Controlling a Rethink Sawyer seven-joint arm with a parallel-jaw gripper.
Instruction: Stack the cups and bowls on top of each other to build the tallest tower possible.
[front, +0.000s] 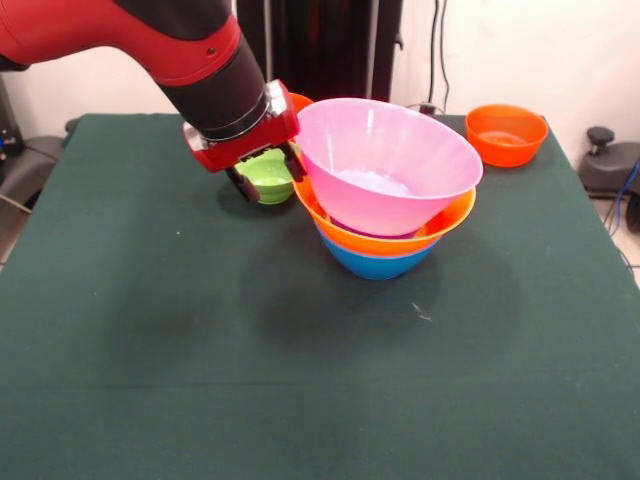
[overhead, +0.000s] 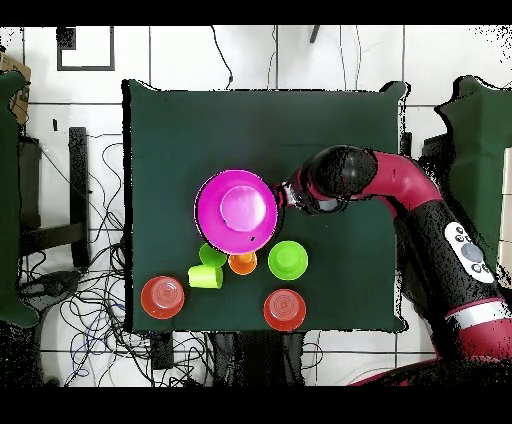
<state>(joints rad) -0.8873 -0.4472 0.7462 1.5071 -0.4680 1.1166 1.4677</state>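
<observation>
Near the middle of the table (front: 120, 330) you have the tower (front: 385, 215): a blue bowl (front: 375, 264) at the bottom, a yellow-orange bowl (front: 395, 238) nested in it, and a large pink bowl (front: 385, 165) on top. The pink one sits tilted, its rim higher on the arm's side, which suggests it has not settled fully into the bowl below.

Your gripper (front: 268, 172) is right against the pink bowl's rim on that raised side. Two dark fingers (front: 243, 184) point down beside the bowl wall, but they are spread open and merely hang close to the rim, so treat the grip as empty.

Behind the gripper stands a green bowl (front: 266, 176), partly hidden by it. From overhead you can see the spare pieces gathered along one table edge: a green bowl (overhead: 288, 260), a green cup (overhead: 211, 256), a lime-yellow cup (overhead: 205, 277) lying on its side, an orange cup (overhead: 242, 263), and two orange bowls (overhead: 163, 297) nearer the corners. They are close to the tower, with the cups nearly touching it.

My reading is that you are seating or releasing the pink bowl. Level it first, since a tilted top makes a poor base for anything that follows.
</observation>
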